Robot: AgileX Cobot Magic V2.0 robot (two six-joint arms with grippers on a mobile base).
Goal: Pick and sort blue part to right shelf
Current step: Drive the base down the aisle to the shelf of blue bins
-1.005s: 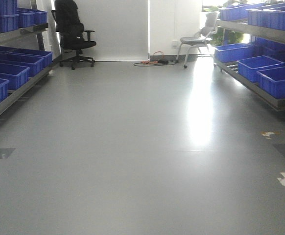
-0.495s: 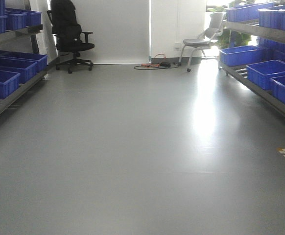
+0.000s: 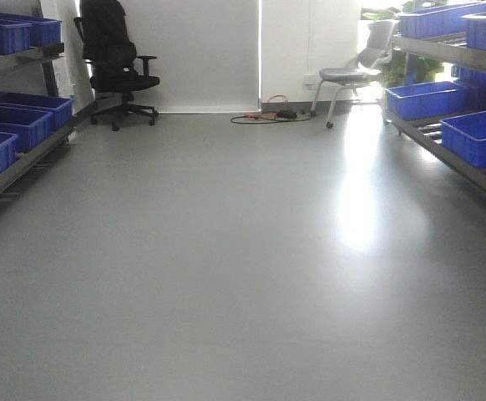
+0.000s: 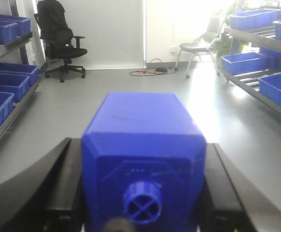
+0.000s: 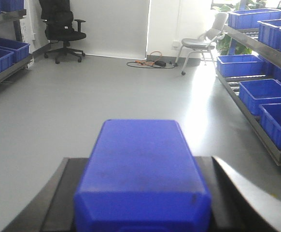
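So, left fingers [image 4: 58,186] first: they're being pressed against both sides of the blue part [image 4: 143,125], so the left gripper [image 4: 141,154] is being shown clamped on it. The round knob [image 4: 141,203] is being pointed straight at the wrist camera. Same deal on the other arm: a boxier blue block [image 5: 140,145] is being squeezed by the right gripper [image 5: 141,164], black fingers [image 5: 237,193] tight on each side. That's two blue pieces, one per gripper.

Both are being carried above a plain grey floor [image 3: 226,276], glossy, with a big patch of window glare being thrown across it. The blue part is being held mid-aisle, well apart from the right shelf [image 3: 452,159], where three blue bins [image 3: 477,134] are being counted on the lower tier. A second rack, the left shelf [image 3: 17,171], is being seen opposite.

At the far white wall two chairs are being shown: one black office chair [image 3: 113,58] and one grey chair [image 3: 356,71], with cables [image 3: 272,113] lying between them.

The grippers and blocks are only being caught by the wrist cameras, and the knob only by the left one.
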